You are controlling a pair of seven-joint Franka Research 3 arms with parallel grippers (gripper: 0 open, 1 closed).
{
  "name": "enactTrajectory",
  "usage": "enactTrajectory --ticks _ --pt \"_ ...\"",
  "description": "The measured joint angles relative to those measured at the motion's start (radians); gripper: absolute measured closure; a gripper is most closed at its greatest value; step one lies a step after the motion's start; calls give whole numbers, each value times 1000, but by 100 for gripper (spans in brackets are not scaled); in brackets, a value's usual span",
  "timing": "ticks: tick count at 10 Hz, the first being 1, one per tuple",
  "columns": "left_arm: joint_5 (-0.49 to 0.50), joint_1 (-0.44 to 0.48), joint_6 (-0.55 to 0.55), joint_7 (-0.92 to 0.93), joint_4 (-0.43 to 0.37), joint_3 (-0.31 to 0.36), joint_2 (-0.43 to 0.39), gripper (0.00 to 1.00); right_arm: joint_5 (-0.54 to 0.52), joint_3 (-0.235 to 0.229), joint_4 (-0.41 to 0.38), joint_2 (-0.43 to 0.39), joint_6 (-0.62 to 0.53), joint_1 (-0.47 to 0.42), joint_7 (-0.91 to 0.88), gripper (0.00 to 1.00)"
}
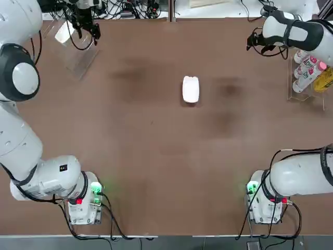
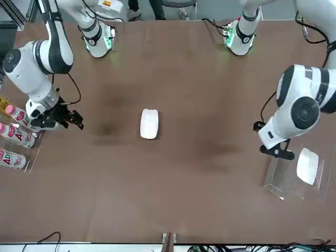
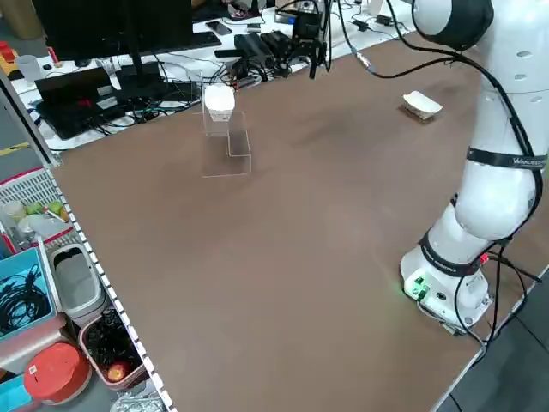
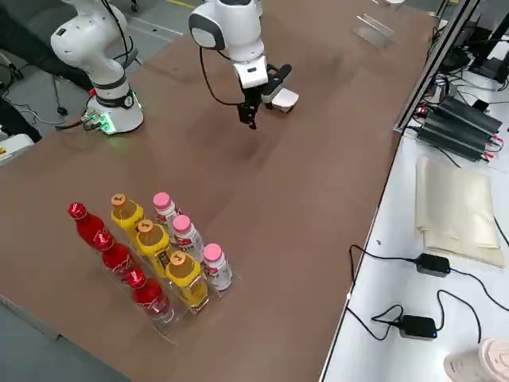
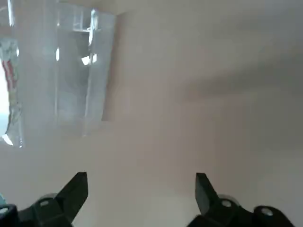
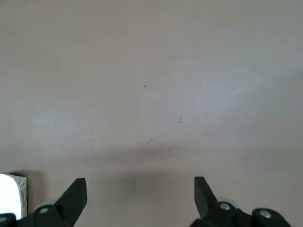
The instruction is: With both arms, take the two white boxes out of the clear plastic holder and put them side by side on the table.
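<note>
- Closest to the overhead camera, the left arm [image 1: 21, 140] reaches over the broad brown table [image 1: 151, 156]; the right arm [image 1: 304, 174] reaches in opposite.
- Black monitor [image 3: 116, 26] and tangled cables [image 3: 176, 81], on the bench past the table edge.
- Clear bottle rack [image 4: 171, 322], beside the right arm's reach: red-capped, orange-capped and pink-capped bottles [image 4: 191, 239]. Pink-capped labels show a big red "A"; the rest I can't read.
- Clear plastic holder [image 2: 283, 181], at the table's far left, with one white box [image 2: 307, 166] in it.
- Left gripper [image 5: 142, 191]: by the holder, fingers spread wide, grasping nothing.
- Right gripper [image 6: 141, 194]: above the table, between the bottle rack and the loose box, fingers spread and empty.
- Other white box [image 1: 191, 89], alone on the table, well apart from the holder.
</note>
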Motion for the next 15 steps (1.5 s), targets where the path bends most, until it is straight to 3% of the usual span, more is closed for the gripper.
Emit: enactTrajectory --ticks 3,6,8,10,12,13,15 --pt "90 86 57 90 -27 1 1 4 1 0 -1 0 1 2 0 0" --pt "220 149 216 110 -99 1 30 13 9 0 -2 0 1 8 1 0" --pt "285 160 278 116 -102 1 71 18 93 1 -28 0 31 70 22 0" --pt "296 166 291 150 -89 2 91 20 131 6 -117 12 220 247 164 0" --pt "296 168 291 202 -72 3 92 19 133 11 -179 75 434 488 469 0" --pt "297 170 291 220 -63 4 93 19 133 12 -188 135 544 594 602 0" --pt "297 178 291 250 -52 6 103 22 140 11 -190 287 756 704 714 0"
